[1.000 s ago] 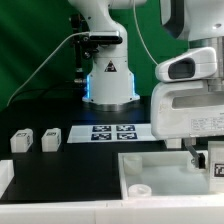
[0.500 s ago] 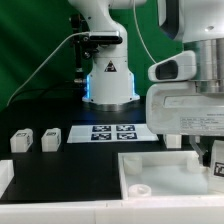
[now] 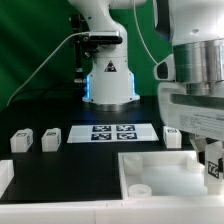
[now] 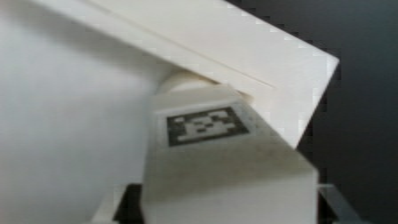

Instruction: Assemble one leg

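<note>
My gripper [image 3: 213, 163] is at the exterior view's right, low over the right part of the large white panel [image 3: 170, 172]. In the wrist view the gripper [image 4: 222, 207] is shut on a leg [image 4: 210, 128], a white square post with a black-and-white tag, which fills the gap between the two fingers [image 4: 132, 205]. The leg's far end meets the corner of the panel [image 4: 71, 100]. In the exterior view the held leg is partly cut off by the picture's right edge. Two more legs [image 3: 22, 141] [image 3: 50, 138] stand at the left, and one [image 3: 172, 137] stands by the hand.
The marker board [image 3: 112, 132] lies in the middle in front of the robot base [image 3: 108, 80]. The panel has a round hole [image 3: 140, 188] near its front left corner. A white edge [image 3: 4, 178] shows at the far left.
The hand's fingers have shifted a little toward the exterior view's left and are at about the same height in the picture. The loose legs and the panel have not moved.
</note>
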Robot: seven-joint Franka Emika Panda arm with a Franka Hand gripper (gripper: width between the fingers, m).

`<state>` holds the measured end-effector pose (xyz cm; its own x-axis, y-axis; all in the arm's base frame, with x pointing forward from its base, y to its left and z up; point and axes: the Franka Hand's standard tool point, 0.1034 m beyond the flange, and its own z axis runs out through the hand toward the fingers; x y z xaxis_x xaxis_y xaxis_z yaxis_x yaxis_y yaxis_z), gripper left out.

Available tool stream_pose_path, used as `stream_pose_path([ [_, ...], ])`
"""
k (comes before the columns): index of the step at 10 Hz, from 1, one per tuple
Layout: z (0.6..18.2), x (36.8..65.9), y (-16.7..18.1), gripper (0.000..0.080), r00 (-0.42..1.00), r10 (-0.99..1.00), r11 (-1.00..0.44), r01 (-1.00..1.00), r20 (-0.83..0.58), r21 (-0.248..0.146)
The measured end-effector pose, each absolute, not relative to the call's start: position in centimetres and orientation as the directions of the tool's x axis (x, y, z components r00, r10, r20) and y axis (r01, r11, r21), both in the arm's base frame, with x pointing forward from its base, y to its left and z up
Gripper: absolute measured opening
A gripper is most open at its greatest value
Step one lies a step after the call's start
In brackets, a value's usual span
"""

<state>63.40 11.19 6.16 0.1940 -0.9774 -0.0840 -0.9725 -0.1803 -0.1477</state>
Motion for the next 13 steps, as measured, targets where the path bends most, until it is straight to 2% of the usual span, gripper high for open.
stream_pose_path([
  [1,6.0,63.3,11.4,0.0312,0.031,-0.991,-0.012,-0.989,-0.126,-0.15],
  [2,5.8,63.1,11.4,0.0307,-0.203,-0.961,0.233,-0.961,-0.189,-0.152],
  [3,5.5,62.9,11.5,0.0307,-0.301,-0.928,0.336,-0.93,-0.219,-0.148],
  [4,5.5,62.8,11.6,0.0307,-0.231,-0.95,0.265,-0.952,-0.208,-0.155],
  [5,5.5,62.8,11.6,0.0396,-0.202,-0.958,0.237,-0.958,-0.204,-0.161],
  [6,5.4,62.8,11.7,0.0532,-0.191,-0.961,0.225,-0.961,-0.201,-0.162],
  [7,5.4,62.6,11.8,0.0532,-0.032,-0.985,0.063,-0.981,-0.168,-0.184],
  [8,5.4,62.6,12.1,0.0628,0.205,-0.973,-0.179,-0.961,-0.107,-0.21],
  [9,5.5,62.4,12.6,0.0643,0.376,-0.924,-0.357,-0.914,-0.07,-0.193],
  [11,5.4,62.6,12.3,0.0649,0.563,-0.826,-0.549,-0.811,-0.017,-0.205],
  [13,5.4,62.6,12.3,0.0649,0.781,-0.623,-0.774,-0.606,0.049,-0.186],
])
